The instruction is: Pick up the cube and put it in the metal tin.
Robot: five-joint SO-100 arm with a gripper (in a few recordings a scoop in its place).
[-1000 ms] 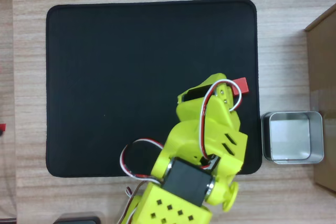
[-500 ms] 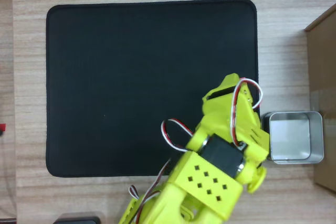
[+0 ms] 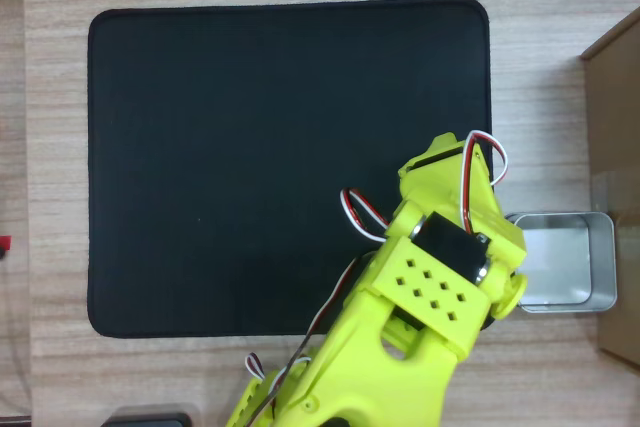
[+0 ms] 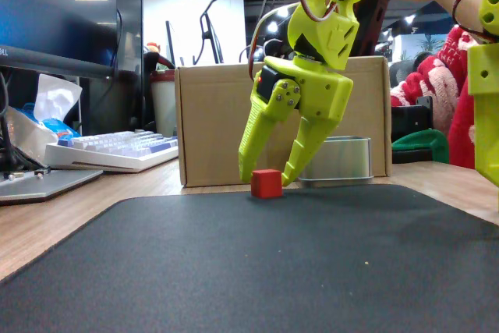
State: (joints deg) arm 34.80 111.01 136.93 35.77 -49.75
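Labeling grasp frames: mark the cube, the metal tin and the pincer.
cube (image 4: 266,183): fixed view, front face.
metal tin (image 3: 603,265): overhead view, right wall rim.
pincer (image 4: 266,175): fixed view, midway between the open fingertips, straddling the cube.

Overhead cam looks straight down on black mat (image 3: 250,147), mid-range. Fixed cam sits low at mat (image 4: 234,263) level, close, facing cardboard box (image 4: 210,122). Both share mat, yellow arm (image 3: 440,277), tin (image 4: 339,160).
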